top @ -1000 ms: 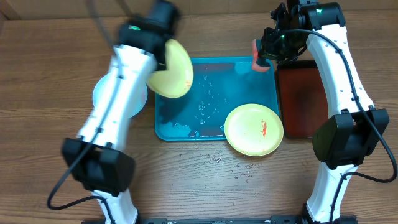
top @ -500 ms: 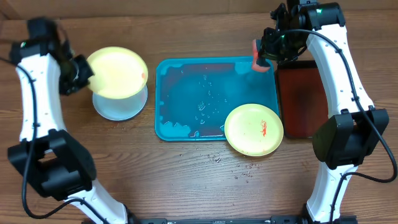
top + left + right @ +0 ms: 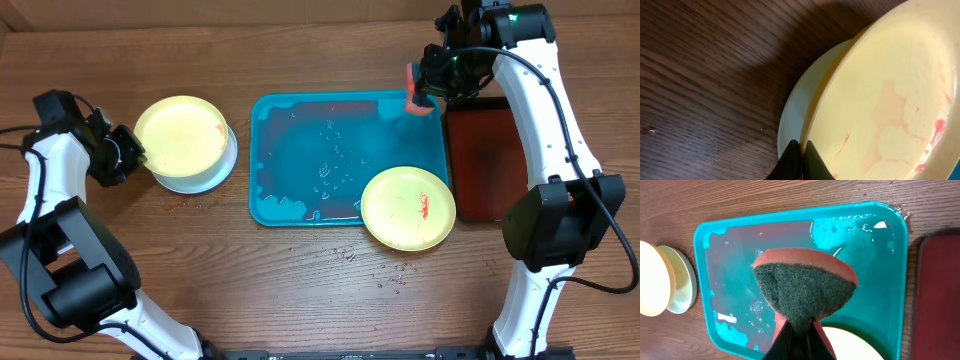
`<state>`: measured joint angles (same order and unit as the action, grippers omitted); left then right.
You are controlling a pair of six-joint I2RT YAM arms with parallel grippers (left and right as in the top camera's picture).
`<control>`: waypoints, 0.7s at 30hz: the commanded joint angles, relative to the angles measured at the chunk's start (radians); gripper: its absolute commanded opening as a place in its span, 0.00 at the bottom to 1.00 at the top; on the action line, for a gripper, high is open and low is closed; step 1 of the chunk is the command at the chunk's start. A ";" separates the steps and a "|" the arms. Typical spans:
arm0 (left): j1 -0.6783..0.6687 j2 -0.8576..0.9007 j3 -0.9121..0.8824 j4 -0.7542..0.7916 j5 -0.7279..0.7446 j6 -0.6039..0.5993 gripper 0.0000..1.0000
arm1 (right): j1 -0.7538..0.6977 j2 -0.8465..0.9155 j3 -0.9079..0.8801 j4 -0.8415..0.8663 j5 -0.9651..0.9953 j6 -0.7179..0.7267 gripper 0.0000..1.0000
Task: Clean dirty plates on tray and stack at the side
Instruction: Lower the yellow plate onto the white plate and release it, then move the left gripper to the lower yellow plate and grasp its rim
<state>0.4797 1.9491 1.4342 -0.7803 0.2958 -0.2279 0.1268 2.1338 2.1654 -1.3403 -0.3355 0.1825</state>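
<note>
A pale yellow-green plate (image 3: pixel 181 136) is held over a white plate (image 3: pixel 195 178) left of the teal tray (image 3: pixel 290 195). My left gripper (image 3: pixel 133 152) is shut on that yellow plate's left rim; the wrist view shows the plate (image 3: pixel 890 100) with faint pink smears, the white plate (image 3: pixel 797 112) under it, and my jaws (image 3: pixel 800 150) pinching the rim. Another yellow-green plate (image 3: pixel 408 208) with a red smear sits on the tray's front right corner. My right gripper (image 3: pixel 420 92) holds a red and green sponge (image 3: pixel 805 287) above the tray's back right corner (image 3: pixel 880 235).
A dark red tray (image 3: pixel 485 160) lies right of the teal tray. Water drops and puddles cover the teal tray's floor (image 3: pixel 335 165). Some drops lie on the wood (image 3: pixel 350 255) in front of it.
My left arm carried the yellow plate from over the tray's left edge out to the left and is lowering it toward the white plate. The right arm has not moved.
</note>
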 commanded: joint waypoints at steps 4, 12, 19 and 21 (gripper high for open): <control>-0.016 0.008 -0.069 0.049 -0.003 0.023 0.04 | 0.004 -0.008 0.008 -0.001 -0.003 0.000 0.04; -0.016 0.008 -0.088 0.055 -0.040 -0.008 0.48 | 0.004 -0.008 0.008 -0.003 -0.002 0.000 0.04; -0.043 0.005 0.003 -0.046 -0.039 0.016 0.51 | 0.004 -0.008 0.008 -0.001 -0.002 0.000 0.04; -0.068 0.005 0.050 -0.093 -0.039 0.027 0.51 | 0.004 -0.008 0.008 -0.001 -0.002 0.000 0.04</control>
<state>0.4522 1.9491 1.3964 -0.8425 0.2577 -0.2306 0.1268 2.1338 2.1654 -1.3457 -0.3359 0.1829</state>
